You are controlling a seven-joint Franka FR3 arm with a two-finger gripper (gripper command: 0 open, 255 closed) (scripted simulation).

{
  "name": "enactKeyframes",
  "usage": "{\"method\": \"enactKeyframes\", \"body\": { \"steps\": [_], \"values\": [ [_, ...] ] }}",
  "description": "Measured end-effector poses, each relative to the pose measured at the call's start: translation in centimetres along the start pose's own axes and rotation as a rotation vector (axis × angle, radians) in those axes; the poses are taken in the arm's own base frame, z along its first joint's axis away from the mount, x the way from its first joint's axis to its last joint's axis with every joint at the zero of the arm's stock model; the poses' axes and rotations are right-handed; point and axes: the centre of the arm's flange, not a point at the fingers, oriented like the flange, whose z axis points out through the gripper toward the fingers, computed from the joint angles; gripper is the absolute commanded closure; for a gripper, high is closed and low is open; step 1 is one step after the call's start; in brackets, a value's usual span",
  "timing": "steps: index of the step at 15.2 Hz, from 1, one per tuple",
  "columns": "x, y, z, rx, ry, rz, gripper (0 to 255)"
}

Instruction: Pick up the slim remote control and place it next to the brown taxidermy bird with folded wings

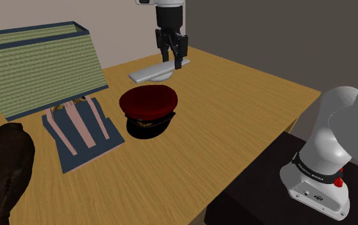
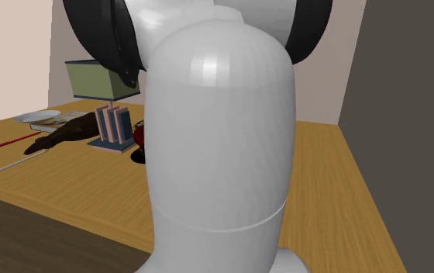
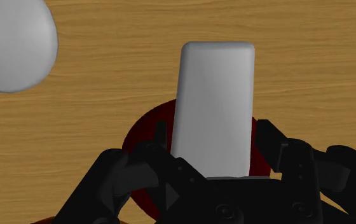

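Carry under way: the arm's black jaws are clamped towards the far end of the slim remote control (image 1: 149, 73), a pale grey slab that appears to hang clear of the desk (image 1: 235, 121), at about 12 o'clock from the dark red peaked cap (image 1: 149, 105) in the shoulder view. Gripping one end likely leaves the long body free to be laid down flat.

The destination, the brown bird (image 1: 5, 167), sits well apart, at roughly 8 o'clock from the cap, beyond the green-shaded lamp (image 1: 40, 64), so the carry probably has to cross over or around both.

The wrist view alone confirms the hold: the remote (image 3: 215, 102) is clasped on both sides, with the cap (image 3: 140, 139) beneath it. The second exterior view, largely blocked by the arm's white body, shows the bird (image 2: 72, 132) lying stretched along the desk with bare wood beside it.
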Motion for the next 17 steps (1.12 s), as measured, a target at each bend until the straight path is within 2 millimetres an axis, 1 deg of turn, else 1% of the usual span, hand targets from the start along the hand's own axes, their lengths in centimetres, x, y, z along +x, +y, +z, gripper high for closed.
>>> {"method": "enactKeyframes", "body": {
  "steps": [2,4,6,8,11,17],
  "values": [
    [2.2,-1.3,0.0,0.0,0.0,0.0,255],
    [3.9,-3.1,0.3,0.0,0.0,0.0,255],
    [6.2,-4.5,0.4,0.0,0.0,0.0,255],
    [8.2,-6.5,0.2,0.0,0.0,0.0,255],
    [11.5,-9.0,0.6,0.0,0.0,0.0,255],
    [17.6,-13.7,0.6,0.0,0.0,0.0,255]
  ]
}}
